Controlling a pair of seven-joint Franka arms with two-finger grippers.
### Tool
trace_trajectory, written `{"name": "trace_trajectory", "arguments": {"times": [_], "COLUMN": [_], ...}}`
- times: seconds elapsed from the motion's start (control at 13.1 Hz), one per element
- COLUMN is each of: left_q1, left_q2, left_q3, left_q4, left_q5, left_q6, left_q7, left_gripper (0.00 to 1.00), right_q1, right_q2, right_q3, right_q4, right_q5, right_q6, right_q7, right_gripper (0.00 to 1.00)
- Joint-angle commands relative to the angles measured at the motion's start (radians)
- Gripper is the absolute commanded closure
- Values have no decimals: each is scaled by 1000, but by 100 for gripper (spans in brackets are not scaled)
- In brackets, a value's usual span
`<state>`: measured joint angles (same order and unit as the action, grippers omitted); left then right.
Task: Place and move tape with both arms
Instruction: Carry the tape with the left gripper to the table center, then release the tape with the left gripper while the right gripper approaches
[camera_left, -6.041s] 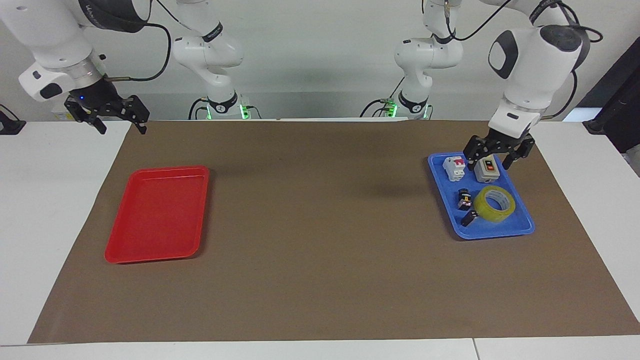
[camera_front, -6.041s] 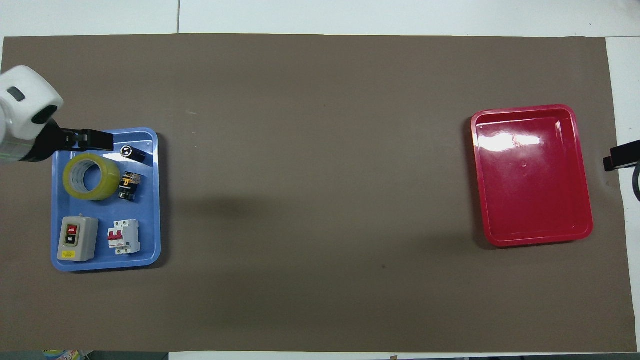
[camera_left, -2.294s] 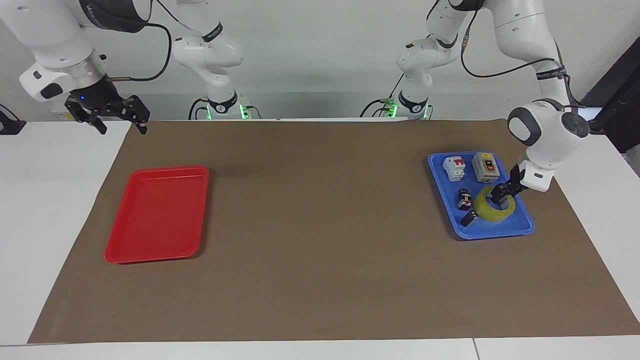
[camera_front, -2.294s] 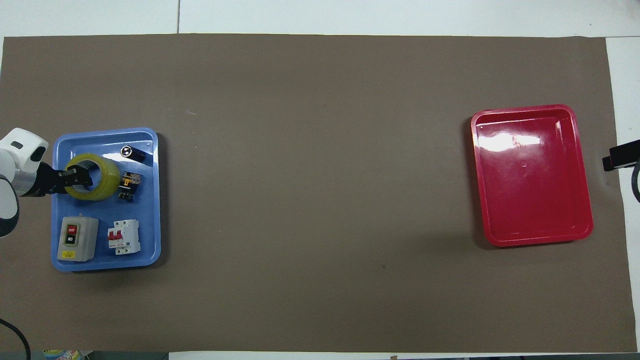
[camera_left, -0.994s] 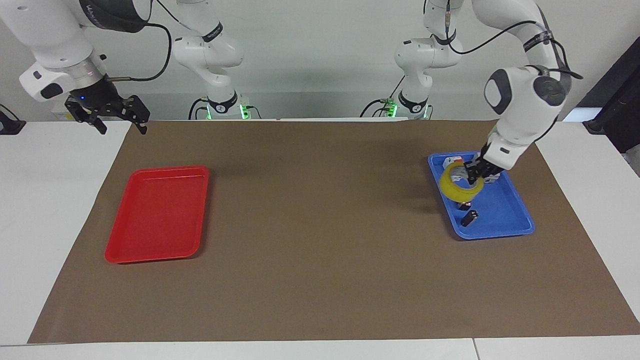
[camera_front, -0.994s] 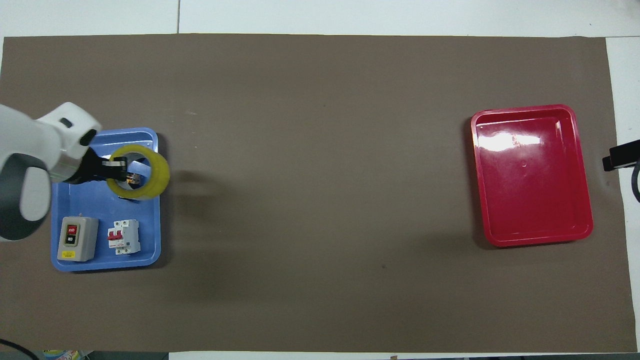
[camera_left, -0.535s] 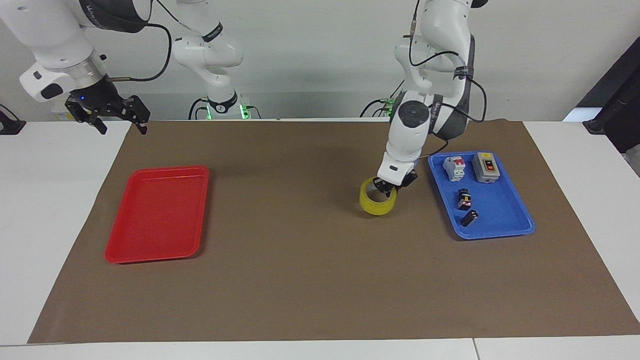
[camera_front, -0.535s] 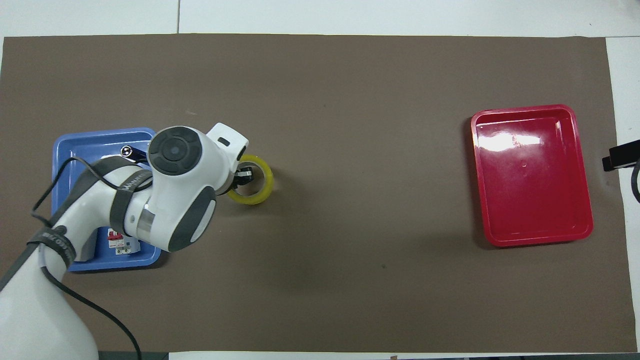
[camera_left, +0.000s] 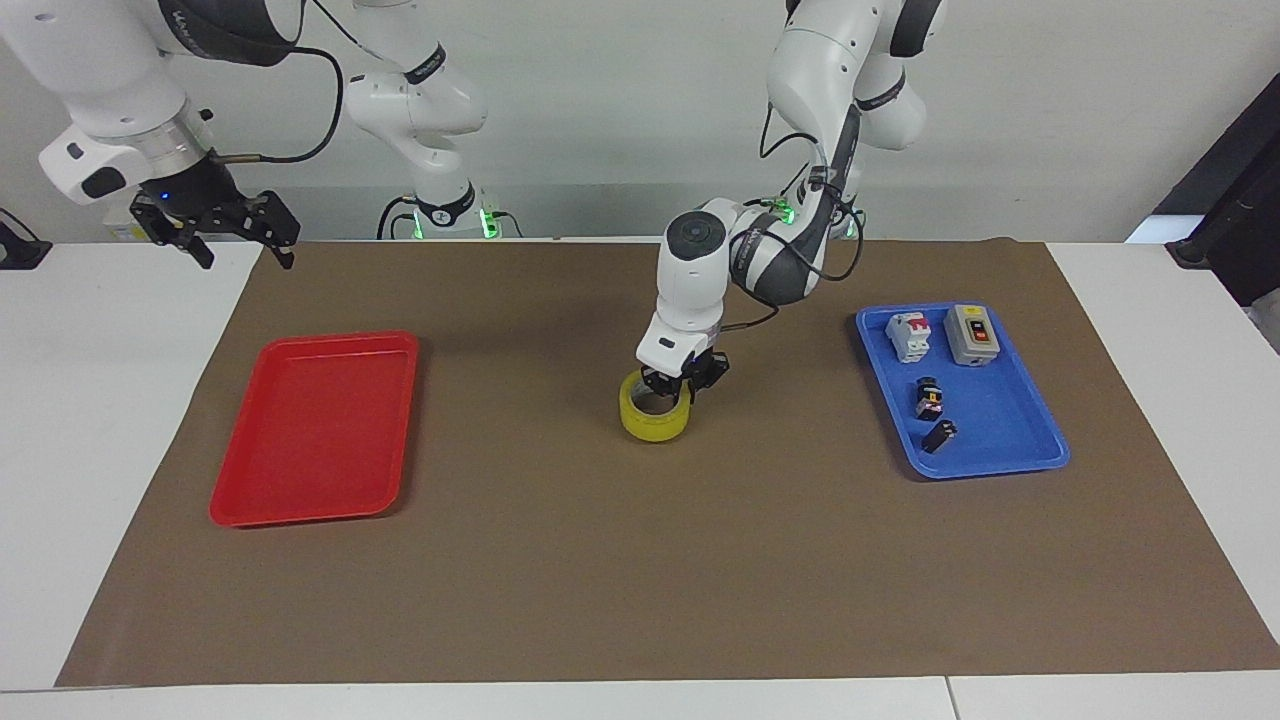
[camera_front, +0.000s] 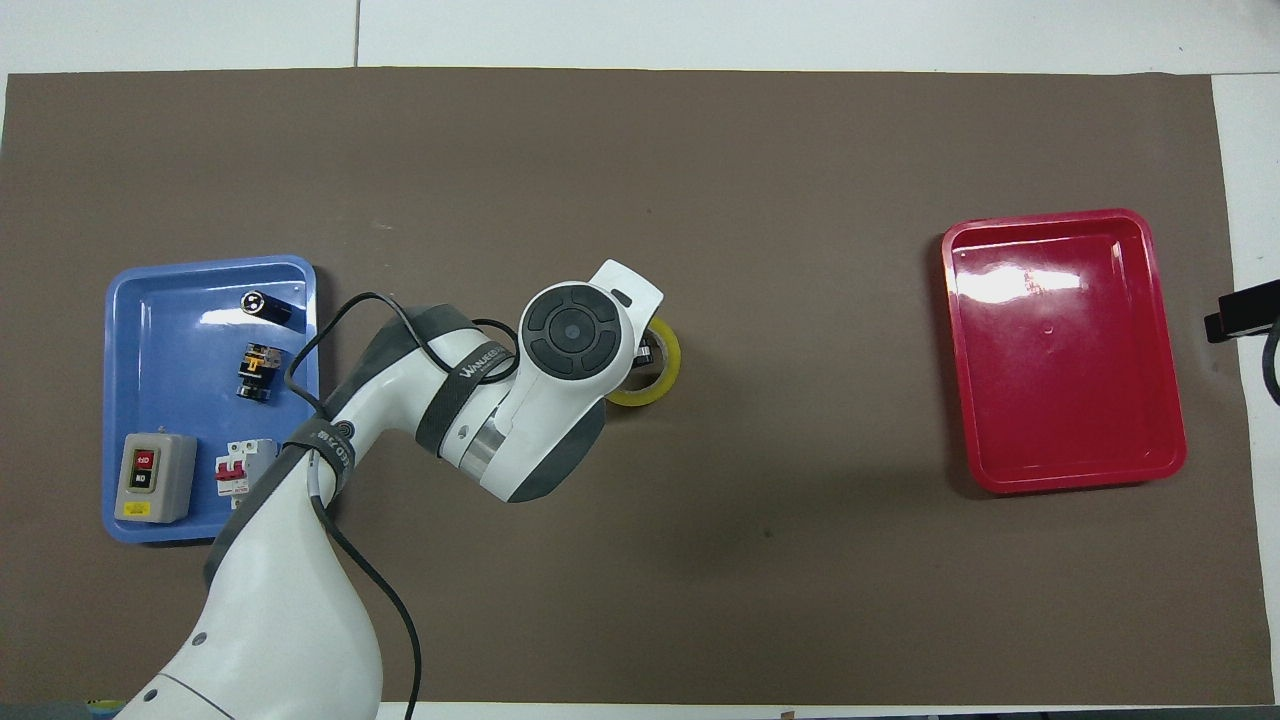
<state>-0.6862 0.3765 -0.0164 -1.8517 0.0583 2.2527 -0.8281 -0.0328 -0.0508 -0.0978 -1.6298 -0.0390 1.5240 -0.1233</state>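
The tape is a yellow ring lying flat and low at the middle of the brown mat; I cannot tell whether it rests on the mat. My left gripper points down and is shut on the ring's rim, one finger inside the hole. In the overhead view the left arm's wrist covers about half of the tape and nearly all of the left gripper. My right gripper hangs open and empty over the white table by the mat's corner, at the right arm's end, and waits; only a black tip of it shows overhead.
A blue tray at the left arm's end holds a grey switch box, a white breaker and two small black parts. An empty red tray lies at the right arm's end.
My left gripper has carried the tape from over the blue tray to the middle of the mat and lowered it there. The right arm has not moved.
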Motion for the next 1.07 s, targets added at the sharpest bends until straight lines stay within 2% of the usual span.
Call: {"name": "trace_trajectory", "arguments": {"times": [0.0, 0.08, 0.15, 0.31, 0.46, 0.61, 0.76, 0.99], "left_q1": [-18, -10, -1, 55, 141, 255, 368, 491], "left_q2": [-5, -19, -59, -186, -290, -355, -396, -442], "left_q3": [15, 15, 18, 19, 18, 15, 15, 29], "left_q4": [5, 0, -26, -134, -188, -189, -176, -104], "left_q5": [12, 12, 12, 14, 14, 14, 12, 8], "left_q6": [5, -5, -10, -16, -109, -194, -246, -361], "left_q7": [-14, -9, -3, 39, 169, 336, 473, 619], "left_gripper": [49, 18, 2, 0, 0, 0, 0, 0], "right_q1": [-10, -10, -9, -1, 45, 187, 328, 531], "right_q2": [-6, -6, -6, -6, -20, -24, 41, 233], "right_q3": [9, 10, 10, 10, 13, 15, 15, 16], "right_q4": [-10, -10, -10, -10, -62, -85, -74, -36], "right_q5": [1, -1, 1, 1, 28, 56, 79, 84], "right_q6": [8, 8, 8, 13, 63, 120, 194, 416], "right_q7": [-13, -19, -19, -18, -3, 150, 298, 519], "right_gripper": [0, 0, 0, 0, 0, 0, 0, 0]}}
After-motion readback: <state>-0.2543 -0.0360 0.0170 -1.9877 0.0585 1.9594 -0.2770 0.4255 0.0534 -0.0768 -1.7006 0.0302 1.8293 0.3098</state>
